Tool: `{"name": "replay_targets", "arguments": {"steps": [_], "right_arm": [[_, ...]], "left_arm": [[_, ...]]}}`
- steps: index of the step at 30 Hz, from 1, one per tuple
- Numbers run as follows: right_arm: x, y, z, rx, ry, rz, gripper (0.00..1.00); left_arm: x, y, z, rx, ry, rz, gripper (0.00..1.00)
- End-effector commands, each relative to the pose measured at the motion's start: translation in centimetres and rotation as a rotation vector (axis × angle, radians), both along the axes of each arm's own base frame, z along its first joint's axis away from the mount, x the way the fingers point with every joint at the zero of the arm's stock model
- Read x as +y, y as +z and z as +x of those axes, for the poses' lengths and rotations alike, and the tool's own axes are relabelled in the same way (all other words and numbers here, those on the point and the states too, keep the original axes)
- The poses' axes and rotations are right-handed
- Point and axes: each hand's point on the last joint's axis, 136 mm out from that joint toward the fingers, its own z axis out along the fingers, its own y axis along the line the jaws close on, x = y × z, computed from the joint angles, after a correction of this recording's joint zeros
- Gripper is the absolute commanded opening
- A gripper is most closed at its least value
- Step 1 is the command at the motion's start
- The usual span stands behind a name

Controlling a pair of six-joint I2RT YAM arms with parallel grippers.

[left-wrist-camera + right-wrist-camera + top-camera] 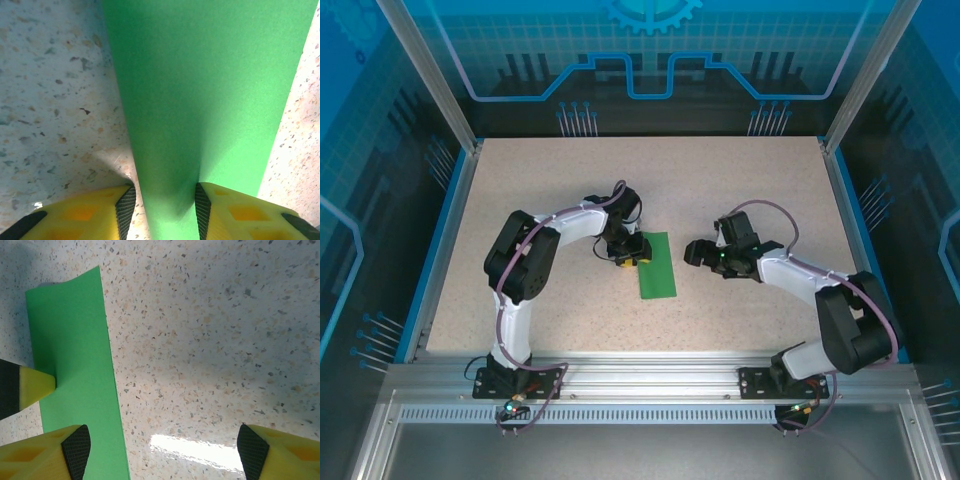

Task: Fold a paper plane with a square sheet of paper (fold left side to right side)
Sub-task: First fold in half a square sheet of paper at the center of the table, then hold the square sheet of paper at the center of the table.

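At the near edge we find both arms bolted to the metal rail [650,378]; each reaches forward over the speckled table [750,190]. The square sheet of paper [657,268] lies flat near the middle of the table, between the two arms. It shows as a narrow green rectangle, its long side running near to far with a slight tilt.

At the far part of the sheet's left edge we find the left gripper [628,257]. In the left wrist view its black pads [126,212] stand partway apart, not pressed together, and the green surface runs on through the gap. The sheet's left edge meets one pad, and the sheet extends past the other. In the right wrist view one yellow fingertip [39,385] of this gripper sits over the sheet just inside that edge. We cannot tell how firmly it presses.

Level with it, just beside the sheet's right edge, sits the right gripper [693,252]. Its jaws are spread wide, with bare table between the fingers. Beyond both grippers the table runs to the enclosure's far wall [650,90].
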Motion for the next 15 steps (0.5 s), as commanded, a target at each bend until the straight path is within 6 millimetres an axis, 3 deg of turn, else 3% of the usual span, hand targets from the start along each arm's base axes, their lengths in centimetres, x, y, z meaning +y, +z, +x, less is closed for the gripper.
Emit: {"name": "replay_targets", "arguments": {"steps": [1,10,15], "right_arm": [[1.5,0.7,0.4,-0.018,0.058,0.025,0.79],[6.2,0.8,0.8,0.009,0.194,0.109,0.46],[8.2,-0.2,0.9,0.047,0.236,0.110,0.26]], "left_arm": [[-0.3,-4.1,-1.4,0.044,-0.032,0.064,0.42],[-0.2,-4.2,-1.5,0.047,-0.035,0.066,0.42],[-0.1,-4.2,-1.6,0.048,-0.034,0.067,0.42]]}}
